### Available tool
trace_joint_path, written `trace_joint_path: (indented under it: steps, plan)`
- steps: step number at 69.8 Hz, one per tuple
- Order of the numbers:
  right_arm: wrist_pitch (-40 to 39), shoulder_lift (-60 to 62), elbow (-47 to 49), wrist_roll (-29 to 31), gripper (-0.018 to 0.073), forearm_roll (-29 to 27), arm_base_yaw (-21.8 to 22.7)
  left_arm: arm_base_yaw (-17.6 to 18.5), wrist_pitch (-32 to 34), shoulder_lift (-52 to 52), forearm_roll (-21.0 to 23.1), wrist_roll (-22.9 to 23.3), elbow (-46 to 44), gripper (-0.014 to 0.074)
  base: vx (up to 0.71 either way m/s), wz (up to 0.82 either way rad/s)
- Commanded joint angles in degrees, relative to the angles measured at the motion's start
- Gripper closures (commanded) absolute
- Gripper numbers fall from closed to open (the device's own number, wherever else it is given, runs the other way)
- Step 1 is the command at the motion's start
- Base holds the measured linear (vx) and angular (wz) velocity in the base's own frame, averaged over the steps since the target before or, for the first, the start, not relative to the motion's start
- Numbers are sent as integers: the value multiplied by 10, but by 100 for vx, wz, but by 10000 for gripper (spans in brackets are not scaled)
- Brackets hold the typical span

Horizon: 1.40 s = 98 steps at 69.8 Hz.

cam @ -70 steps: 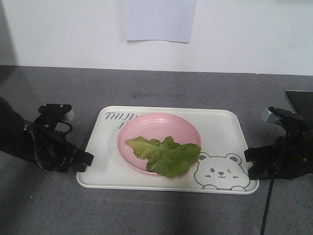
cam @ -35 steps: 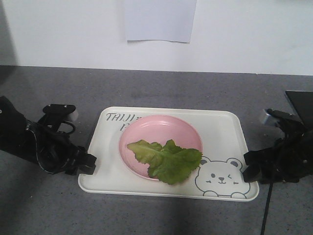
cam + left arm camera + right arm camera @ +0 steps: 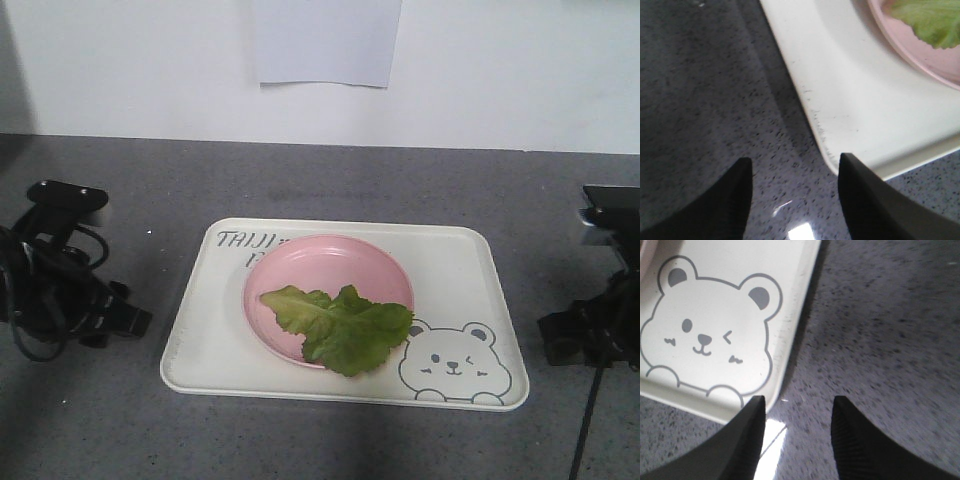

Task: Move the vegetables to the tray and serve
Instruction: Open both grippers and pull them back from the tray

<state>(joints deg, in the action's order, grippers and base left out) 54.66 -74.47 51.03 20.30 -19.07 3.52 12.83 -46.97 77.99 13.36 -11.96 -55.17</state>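
1. The tray [image 3: 455, 262] is seen lying flat on the grey speckled counter [image 3: 330, 180], and both arms have been drawn outward from its short edges since half a second ago, when each gripper was pressed close against a side rim. The tray itself has stayed where it was set then. This is judged as a release after serving: the carry appears finished.

2. The pink plate [image 3: 300, 262] is seated on the tray, to the right of the left gripper's fingers and to the left of the right gripper's.

3. The lettuce leaf [image 3: 340, 322] is draped across the plate's near half, its tip overhanging the plate rim toward the bear drawing [image 3: 705, 335].

4. The left gripper [image 3: 794, 190] is held with its fingers [image 3: 735, 200] parted, nothing between them but bare counter; the tray's corner lies just ahead of and beside the right-hand fingertip, whether touching cannot be told.

5. The right gripper [image 3: 797, 432] is likewise spread, with nothing gripped; the tray's rim lies just ahead of and outside its left-hand finger [image 3: 745, 440].
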Motion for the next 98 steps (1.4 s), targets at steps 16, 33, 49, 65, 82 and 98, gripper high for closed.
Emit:
trace_joint_path:
  steps: [16,33,49,65,82,98]
  plan:
    - [-13,206,-54,-25,284,32,0,1,6,-172,-107,99,11,249,0,0]
    - [-19,362,-97,-27,284,82,0,1,107,-312,-109,99,123,262,0,0]
    - [16,440,-98,-65,316,125,0,1,161,-384,-109,103,180,263,0,0]
    - [16,446,-98,-85,412,123,0,1,167,-382,-109,111,180,401,0,0]
    - [16,446,-98,-86,570,106,0,1,178,-382,-109,114,180,605,0,0]
    - [21,446,-98,-87,569,107,0,1,173,-382,-109,114,180,603,0,0]
